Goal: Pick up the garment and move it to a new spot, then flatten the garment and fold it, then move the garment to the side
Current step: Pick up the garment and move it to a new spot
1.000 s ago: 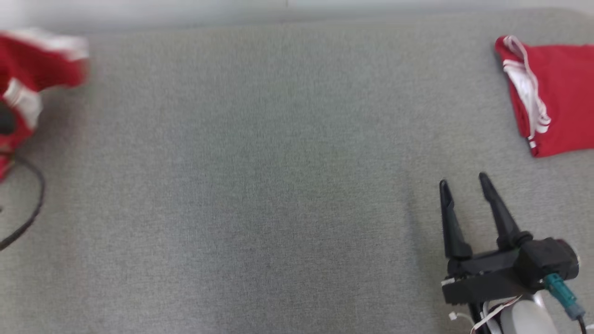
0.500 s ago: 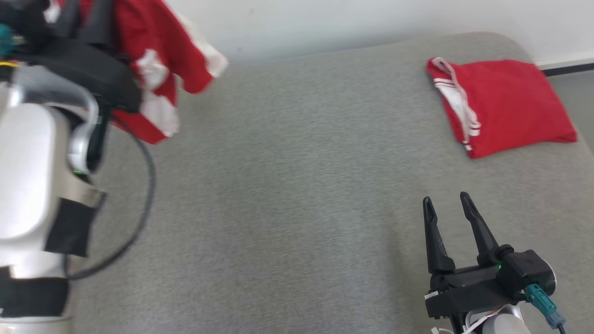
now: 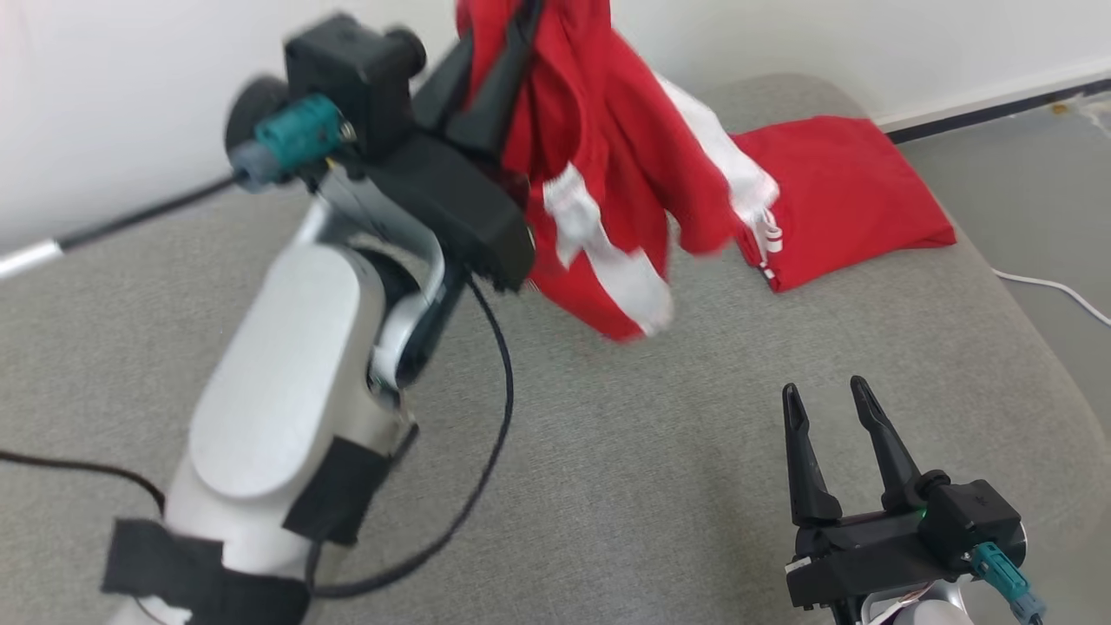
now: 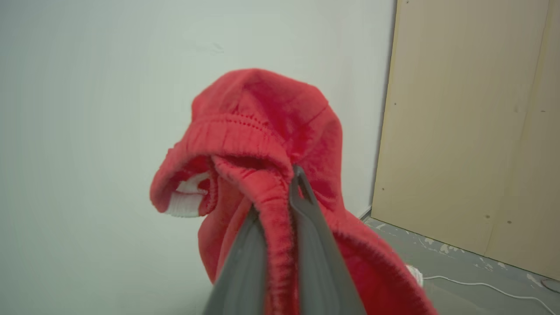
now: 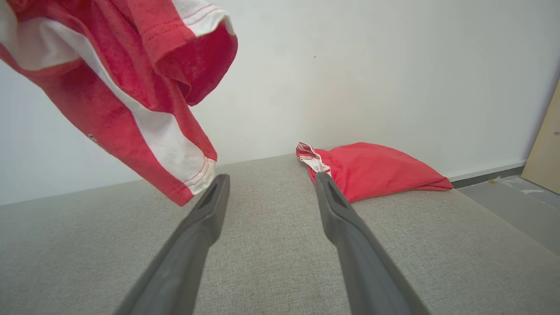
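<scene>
Red cloth with white stripes, the garment (image 3: 608,156), is seen hanging at the upper middle of the head frame, lifted clear of the grey cushion (image 3: 625,469). Its elastic band (image 4: 245,131) is clamped between the closed fingers of the left gripper (image 4: 276,197), low in the centre of the left wrist frame. The rest of the cloth is bunched there, so its shape cannot be made out. In the head frame the garment's top is cut off by the upper edge and its lower hem is blurred.

At the lower right, the right gripper (image 3: 825,395) is held over the cushion with its fingers apart and nothing between them. A folded cloth (image 3: 851,200), also red, is laid at the upper right, its left edge partly hidden behind the hanging garment. A black cable (image 3: 499,391) is looped beside the pale forearm (image 3: 278,373) at the lower left.
</scene>
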